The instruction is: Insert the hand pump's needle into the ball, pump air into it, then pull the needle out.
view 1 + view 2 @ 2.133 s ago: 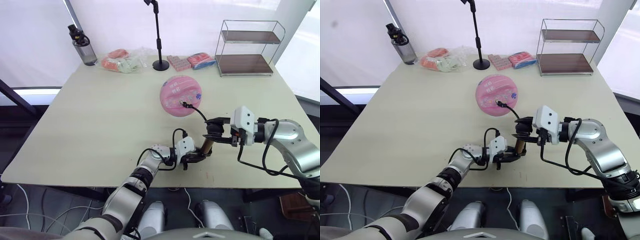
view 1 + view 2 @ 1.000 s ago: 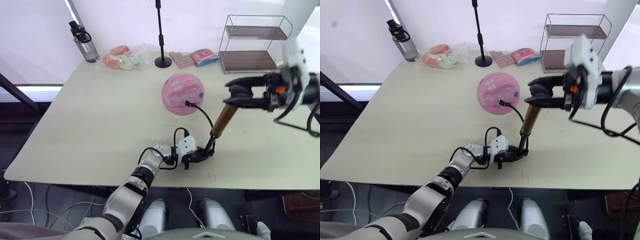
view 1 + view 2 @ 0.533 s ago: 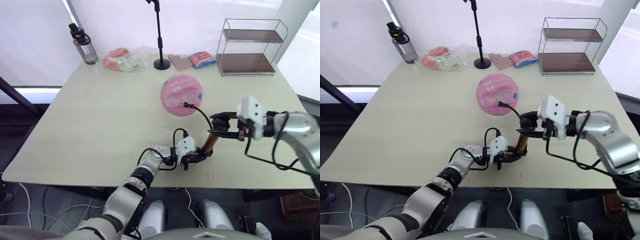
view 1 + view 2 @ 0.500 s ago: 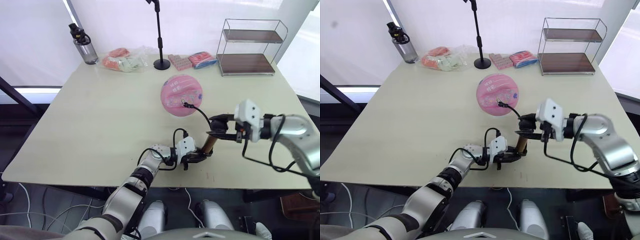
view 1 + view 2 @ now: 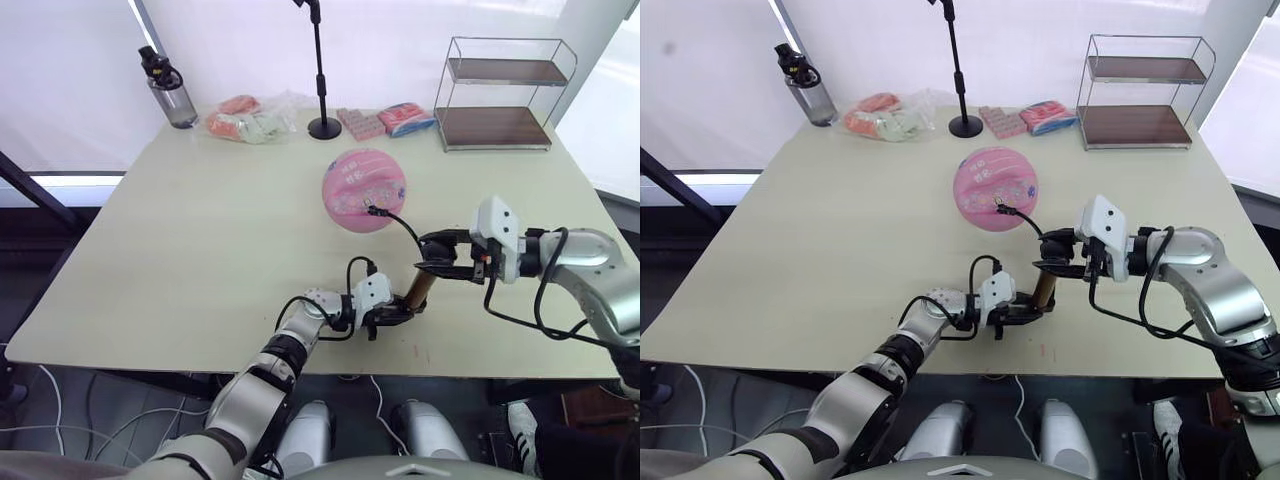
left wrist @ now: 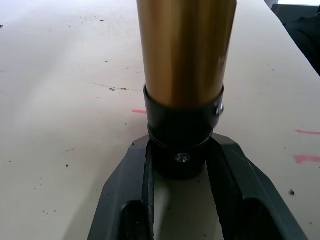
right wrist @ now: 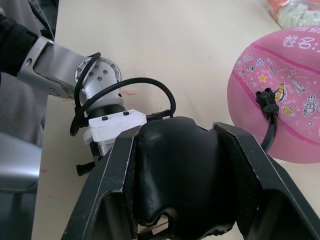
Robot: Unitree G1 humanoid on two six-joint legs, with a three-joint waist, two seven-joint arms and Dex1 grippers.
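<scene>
Hand pump [image 5: 415, 291] lower centre, gold barrel tilted, black base clamped in left gripper [image 5: 392, 317]. Right gripper [image 5: 437, 255] closed around black T-handle. Hose [image 5: 404, 226] arcs up to fitting plugged into round pink ball [image 5: 364, 190], frame centre.

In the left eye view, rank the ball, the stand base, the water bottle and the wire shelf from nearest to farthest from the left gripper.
From the left gripper:
1. Ball, just beyond it, mid-table.
2. Stand base, behind the ball at the far edge.
3. Wire shelf, far right corner.
4. Water bottle, far left corner.
The bottle is clearly farther than the shelf.
</scene>
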